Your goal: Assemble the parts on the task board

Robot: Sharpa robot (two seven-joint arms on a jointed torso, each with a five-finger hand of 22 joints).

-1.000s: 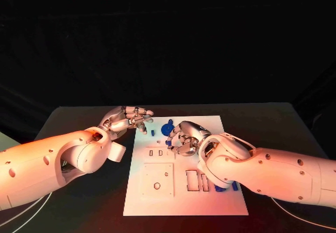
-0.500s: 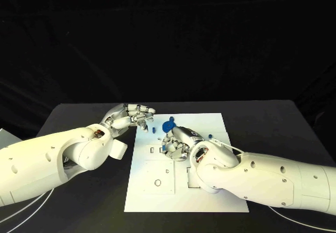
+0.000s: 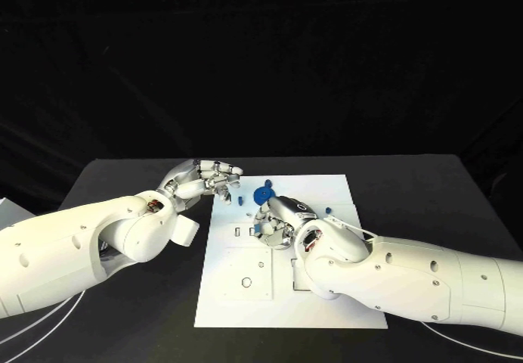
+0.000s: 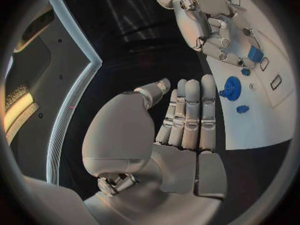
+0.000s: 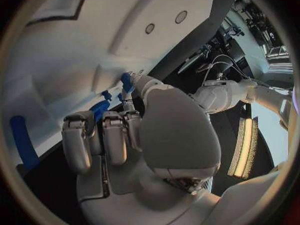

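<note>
Since a moment earlier, our right hand (image 3: 279, 221) had eased slightly toward the near side of the task board (image 3: 338, 302); its fingers (image 5: 103, 137) curled over a small blue part (image 5: 127, 81) at their tips, though we could not tell whether they gripped it. Our left hand (image 3: 205, 180) hovered released, fingers together. Beyond the right fingertips stood the round blue part (image 3: 261, 197). We judged slow, square seating best.

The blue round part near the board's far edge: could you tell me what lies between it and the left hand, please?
In the head view, one small blue piece lies between the blue round part and the left hand, on the task board.
</note>
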